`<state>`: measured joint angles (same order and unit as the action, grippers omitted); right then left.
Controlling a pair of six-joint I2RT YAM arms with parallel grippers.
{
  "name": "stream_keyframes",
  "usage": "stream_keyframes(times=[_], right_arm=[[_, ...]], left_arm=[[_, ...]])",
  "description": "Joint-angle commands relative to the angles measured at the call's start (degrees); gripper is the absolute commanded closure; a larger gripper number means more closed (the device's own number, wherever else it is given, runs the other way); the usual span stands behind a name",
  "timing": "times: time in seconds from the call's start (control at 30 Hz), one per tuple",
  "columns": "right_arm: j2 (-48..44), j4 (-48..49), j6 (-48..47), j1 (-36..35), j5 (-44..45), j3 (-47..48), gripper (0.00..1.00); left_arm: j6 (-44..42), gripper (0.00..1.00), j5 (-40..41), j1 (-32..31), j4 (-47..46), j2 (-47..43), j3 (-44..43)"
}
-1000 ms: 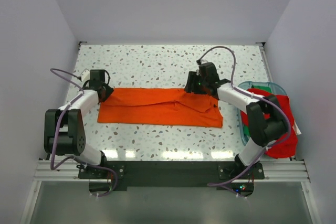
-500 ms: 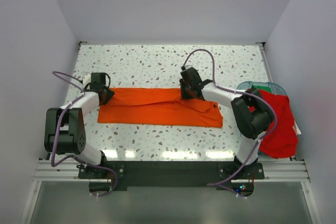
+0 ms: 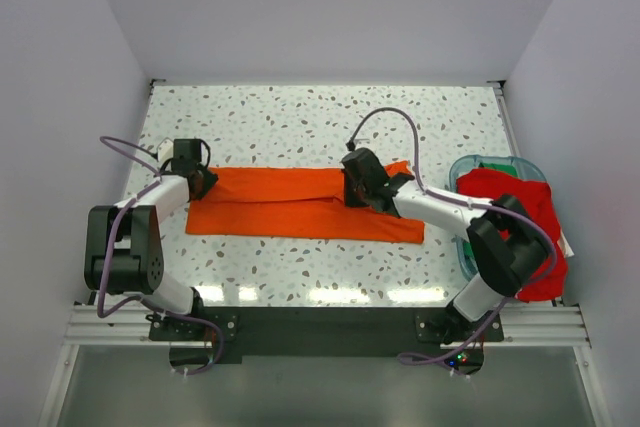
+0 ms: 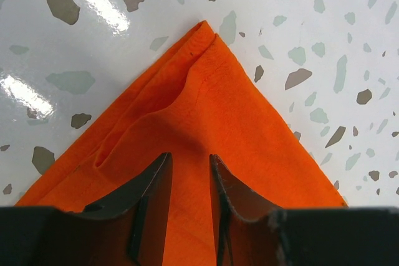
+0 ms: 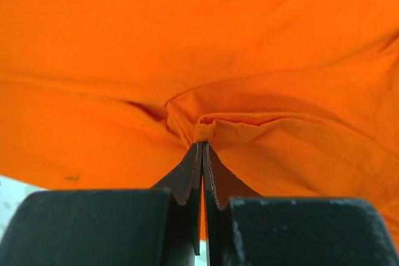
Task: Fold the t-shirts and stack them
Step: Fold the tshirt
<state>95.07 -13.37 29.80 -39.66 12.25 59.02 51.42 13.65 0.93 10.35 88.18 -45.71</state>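
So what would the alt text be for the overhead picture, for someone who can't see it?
Two robot arms work on an orange t-shirt lying flat on a speckled table: the left hand at its left end, the right hand pinching its middle. A red t-shirt drapes over a clear bin at right.

No legible text, label, brand or number was found. No sign was recorded on any surface.

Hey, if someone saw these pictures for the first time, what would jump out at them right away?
First, the long orange t-shirt lying folded into a band across the middle of the speckled table. Only the right gripper holds it: the left gripper is part open over its left end, and the right gripper is shut on a bunched fold near the middle. At the right edge, a red t-shirt is heaped over a clear bin.
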Motion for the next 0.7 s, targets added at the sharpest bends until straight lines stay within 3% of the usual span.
stream_keyframes(times=[0.0,0.1,0.2,0.23,0.37,0.47,0.67], right_arm=[[-5.67,5.0,4.65,-1.29,2.08,-4.26,0.99],[-8.31,8.08,6.05,-2.52,1.55,-7.95,0.99],[-8.93,11.68,6.67,-3.75,-0.03,-10.86,0.93],[-8.67,12.3,6.59,-3.93,-0.64,-11.3,0.82],[-9.8,11.79,4.66,-4.37,-1.27,-10.86,0.64],[-13.93,7.4,1.94,-3.68,4.08,-9.29,0.51],[-15.0,-1.66,-0.71,6.24,4.37,-5.5,0.5]], left_arm=[[-0.62,0.65,0.06,-0.14,-2.18,-0.55,0.45],[-0.62,0.65,-0.11,-0.14,-2.35,-0.55,0.45],[-0.53,0.65,-0.29,-0.05,-2.7,-0.38,0.45],[-0.62,0.65,-0.29,-0.14,-2.7,-0.29,0.54],[-0.53,0.65,-0.73,-0.05,-2.79,-0.38,0.36],[-0.88,0.65,-0.99,-0.14,-2.97,-0.9,0.45],[-5.26,0.6,-4.67,-0.4,-7.44,-4.06,0.98]])
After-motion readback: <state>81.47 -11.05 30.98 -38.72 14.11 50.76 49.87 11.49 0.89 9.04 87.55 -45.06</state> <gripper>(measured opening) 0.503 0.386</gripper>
